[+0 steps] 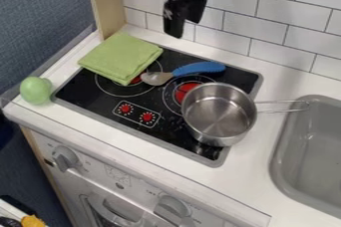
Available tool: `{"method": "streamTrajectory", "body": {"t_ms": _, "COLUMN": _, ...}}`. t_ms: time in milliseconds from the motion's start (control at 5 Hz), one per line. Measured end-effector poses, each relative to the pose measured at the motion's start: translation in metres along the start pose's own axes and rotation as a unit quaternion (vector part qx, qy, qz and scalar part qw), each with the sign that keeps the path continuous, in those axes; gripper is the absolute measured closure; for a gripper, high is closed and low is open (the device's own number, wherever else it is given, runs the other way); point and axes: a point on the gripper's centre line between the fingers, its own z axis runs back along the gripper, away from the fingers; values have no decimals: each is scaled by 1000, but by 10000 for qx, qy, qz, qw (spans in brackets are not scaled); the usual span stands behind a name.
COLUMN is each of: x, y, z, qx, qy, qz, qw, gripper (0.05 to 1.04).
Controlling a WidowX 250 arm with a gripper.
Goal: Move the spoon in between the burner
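Blue-handled, the spoon [180,72] lies on the stove [100,102] below the gripper [184,27], itself parted or closed, I can't tell, with the spoon's head between the burners [184,89] but its handle behind one, so the placing looks only partly done.

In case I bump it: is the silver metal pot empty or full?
Empty, it appears: the silver metal pot has no lid, and its bare bottom shows with no contents visible.
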Motion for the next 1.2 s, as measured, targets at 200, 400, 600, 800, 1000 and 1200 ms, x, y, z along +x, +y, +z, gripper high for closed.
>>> {"method": "streamTrajectory", "body": {"t_ms": 200, "x": -1, "y": 13, "z": 3, "qx": 502, "qy": -234, "qz": -1238, "qw": 9908, "gripper": 83}}
{"method": "streamTrajectory", "body": {"t_ms": 400, "x": -20, "y": 24, "z": -7, "qx": 644, "qy": -255, "qz": -2561, "qw": 9642, "gripper": 83}}
{"method": "streamTrajectory", "body": {"t_ms": 600, "x": -26, "y": 45, "z": 11, "qx": 17, "qy": -368, "qz": -3613, "qw": 9317, "gripper": 83}}
{"method": "streamTrajectory", "body": {"t_ms": 800, "x": -43, "y": 70, "z": 27, "qx": -549, "qy": -245, "qz": -4698, "qw": 8807, "gripper": 83}}
{"method": "streamTrajectory", "body": {"t_ms": 1000, "x": -52, "y": 98, "z": 45, "qx": -602, "qy": -321, "qz": -5783, "qw": 8129, "gripper": 83}}
{"method": "streamTrajectory", "body": {"t_ms": 1200, "x": -53, "y": 119, "z": 51, "qx": -480, "qy": -363, "qz": -6283, "qw": 7757, "gripper": 83}}
